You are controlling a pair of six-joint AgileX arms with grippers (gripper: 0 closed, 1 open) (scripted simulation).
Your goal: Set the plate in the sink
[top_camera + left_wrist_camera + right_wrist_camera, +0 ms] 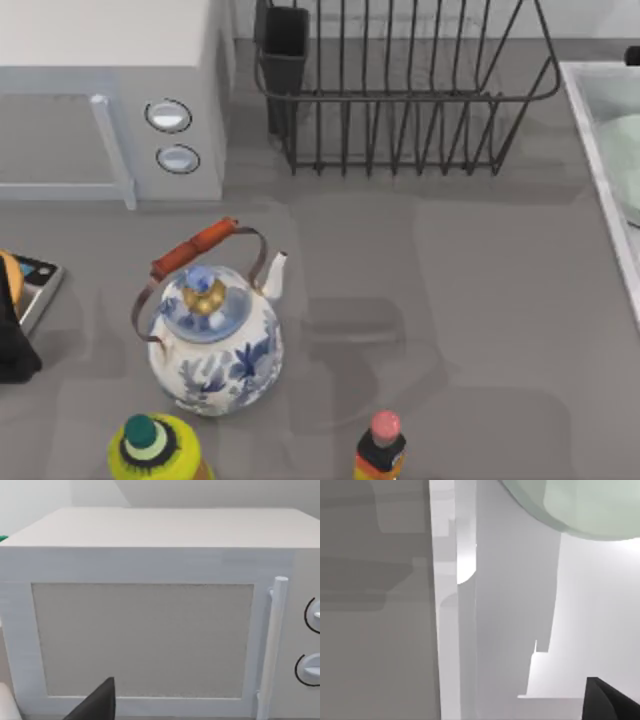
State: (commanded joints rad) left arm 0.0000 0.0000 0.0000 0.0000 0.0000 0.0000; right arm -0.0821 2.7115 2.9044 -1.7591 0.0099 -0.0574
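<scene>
no readable text, labels, brands, numbers or signs on anything in view

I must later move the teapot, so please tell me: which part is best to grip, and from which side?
Grip the teapot by the orange-wrapped middle of its handle, coming from above. The handle arches clear over the lid, leaving room for fingers beneath, while the round glazed body looks too wide and slippery.

- One plate (pixel 625 160), mint green
- One sink (pixel 590 120)
- One microwave (pixel 110 100), with two round knobs (pixel 168 116)
- One wire dish rack (pixel 400 90)
- One blue-and-white teapot (pixel 215 345)
- Two bottles (pixel 380 450) at the desk's near edge
</scene>
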